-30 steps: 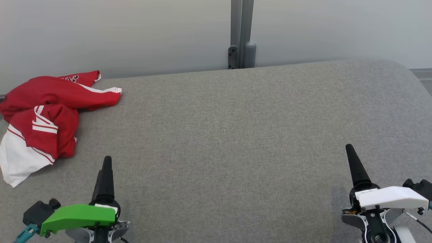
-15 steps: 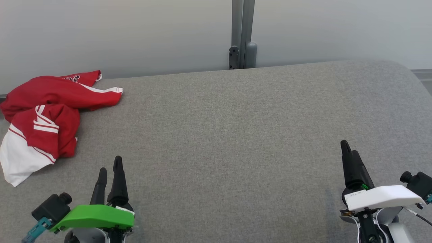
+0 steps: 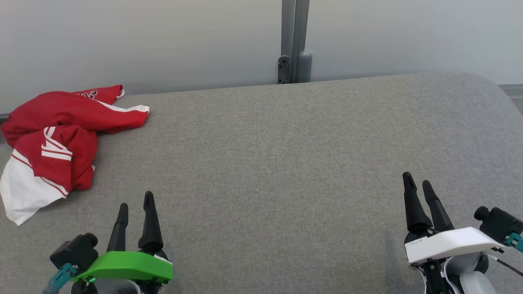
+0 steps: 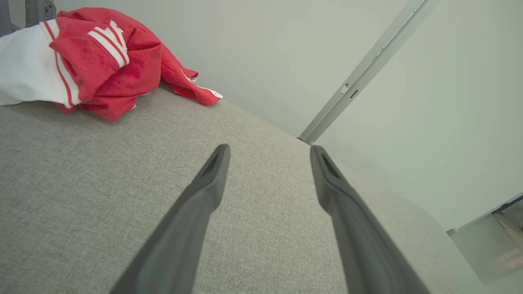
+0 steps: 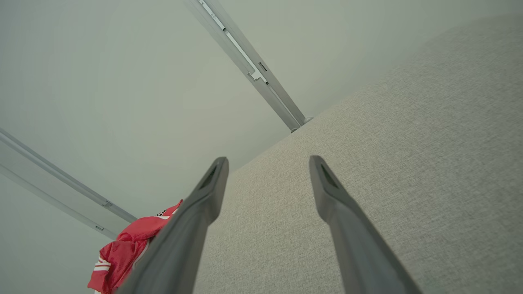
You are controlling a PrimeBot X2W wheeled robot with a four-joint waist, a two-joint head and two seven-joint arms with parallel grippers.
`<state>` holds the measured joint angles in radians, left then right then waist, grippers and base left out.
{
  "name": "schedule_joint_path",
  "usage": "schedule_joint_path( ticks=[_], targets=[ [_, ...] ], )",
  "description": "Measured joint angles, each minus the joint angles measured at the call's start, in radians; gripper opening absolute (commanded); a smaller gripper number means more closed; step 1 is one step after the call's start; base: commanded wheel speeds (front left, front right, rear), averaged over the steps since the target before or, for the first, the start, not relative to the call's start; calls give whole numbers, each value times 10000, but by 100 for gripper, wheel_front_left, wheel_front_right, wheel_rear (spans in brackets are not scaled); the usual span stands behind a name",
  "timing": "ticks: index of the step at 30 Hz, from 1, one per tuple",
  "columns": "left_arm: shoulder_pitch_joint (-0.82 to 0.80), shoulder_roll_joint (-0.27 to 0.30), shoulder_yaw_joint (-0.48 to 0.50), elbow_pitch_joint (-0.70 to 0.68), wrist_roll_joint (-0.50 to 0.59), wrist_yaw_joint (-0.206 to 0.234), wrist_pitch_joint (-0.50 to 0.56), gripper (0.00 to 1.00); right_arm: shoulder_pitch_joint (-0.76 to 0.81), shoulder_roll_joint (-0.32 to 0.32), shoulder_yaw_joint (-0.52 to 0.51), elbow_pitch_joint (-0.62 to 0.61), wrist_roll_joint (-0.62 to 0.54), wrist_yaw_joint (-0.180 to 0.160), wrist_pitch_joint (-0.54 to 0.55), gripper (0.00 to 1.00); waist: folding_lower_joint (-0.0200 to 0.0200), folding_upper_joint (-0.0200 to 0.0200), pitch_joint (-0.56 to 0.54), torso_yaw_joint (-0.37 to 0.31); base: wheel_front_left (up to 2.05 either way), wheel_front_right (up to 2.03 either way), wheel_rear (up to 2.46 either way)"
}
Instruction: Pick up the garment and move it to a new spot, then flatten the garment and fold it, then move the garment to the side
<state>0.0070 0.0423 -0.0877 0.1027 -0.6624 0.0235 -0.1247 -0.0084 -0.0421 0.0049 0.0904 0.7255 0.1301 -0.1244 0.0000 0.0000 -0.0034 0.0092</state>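
1. In my left wrist view the garment (image 4: 102, 61) runs off the upper left corner, so its white part is cut short.
2. In my right wrist view it sits lower left, partly behind a finger (image 5: 192, 228) and clipped by the bottom edge.
3. The lettering on its far red fold, upper left of the head view, is too small for me to read.
4. The left gripper (image 3: 135, 200) and right gripper (image 3: 416, 179) lose their bodies at the head view's bottom edge.

1 crumpled red-and-white fabric garment (image 3: 61, 118), 1 grey woven-fabric surface (image 3: 286, 163), 1 grey metal post (image 3: 295, 32). 2 dark-fingered grippers: left gripper (image 3: 135, 200), right gripper (image 3: 416, 179).
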Motion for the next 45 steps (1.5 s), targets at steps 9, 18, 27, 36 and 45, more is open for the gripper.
schedule_joint_path(
  ticks=[9, 18, 27, 36, 45],
  targets=[
    [109, 8, -234, 2, 1085, 167, -236, 100, 46, -13, 234, 4, -1313, 0, -228, 100, 0, 0, -13, -1, 0, 0, 0],
    [191, 12, -399, 19, 1902, 301, -454, 100, 53, -21, 355, 6, -2401, 2, -456, 100, 0, 0, -3, -7, 0, 0, 0],
    [383, 21, -485, 125, 2744, 378, -652, 100, 53, -27, 479, 13, -3308, 2, -658, 100, 0, 0, -10, 6, 0, 0, 0],
    [441, 29, -550, 127, 3413, 399, -867, 100, 53, -33, 577, 82, -4184, 2, -857, 100, 0, 0, -4, 14, 0, 0, 0],
    [488, 36, -694, 111, 4027, 518, -1030, 100, 53, -38, 677, 290, -4913, 2, -1026, 100, 0, 0, 9, 22, 0, 0, 0]
  ],
)
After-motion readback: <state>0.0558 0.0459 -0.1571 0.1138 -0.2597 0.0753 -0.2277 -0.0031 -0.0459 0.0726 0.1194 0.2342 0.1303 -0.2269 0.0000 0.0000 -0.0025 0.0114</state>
